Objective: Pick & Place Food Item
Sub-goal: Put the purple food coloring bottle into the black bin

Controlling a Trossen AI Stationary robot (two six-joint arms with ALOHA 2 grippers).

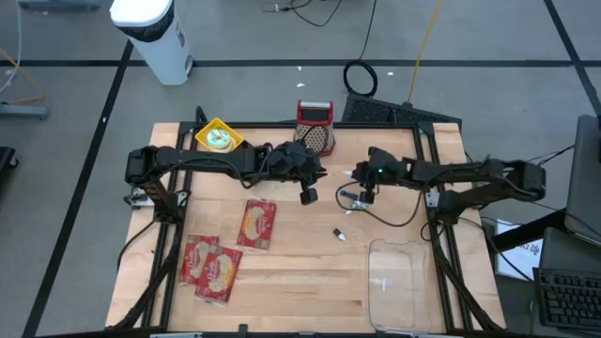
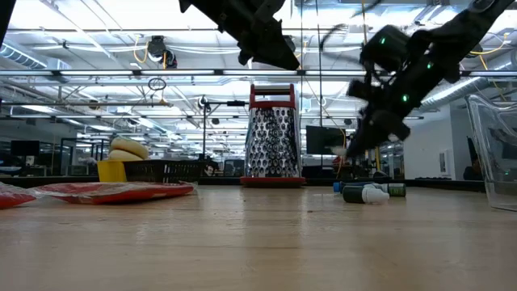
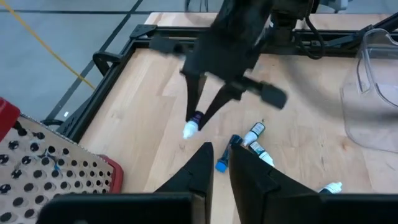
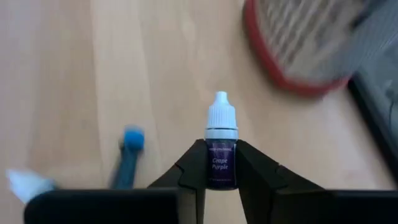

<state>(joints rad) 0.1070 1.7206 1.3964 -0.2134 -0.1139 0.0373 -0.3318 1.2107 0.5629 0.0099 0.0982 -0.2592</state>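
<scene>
A small purple dropper bottle (image 4: 221, 152) with a white cap, labelled "Grape Purple", sits between the fingers of my right gripper (image 4: 221, 180), which is shut on it above the table's middle right (image 1: 357, 178). The left wrist view shows the same bottle (image 3: 194, 121) in the air over the wood. My left gripper (image 3: 221, 171) hangs slightly open with nothing in it above the table's middle (image 1: 308, 192). Three red food packets (image 1: 258, 223) (image 1: 211, 268) lie flat at the near left. My right gripper pinches the bottle's purple labelled body (image 4: 221, 163) between its two fingers, one on each side. The fingers slant down from the table's right side and lie across the bottle. The white cap (image 4: 221, 115) sticks out beyond the fingers. The bottle is lifted clear of the table.
Other small dropper bottles lie on the wood below the grippers (image 3: 224, 158) (image 3: 255, 134) (image 3: 329, 186). A box grater (image 1: 315, 127) stands at the far middle, with a yellow bowl (image 1: 218, 138) to its left. A clear plastic container (image 1: 392, 282) sits at the near right.
</scene>
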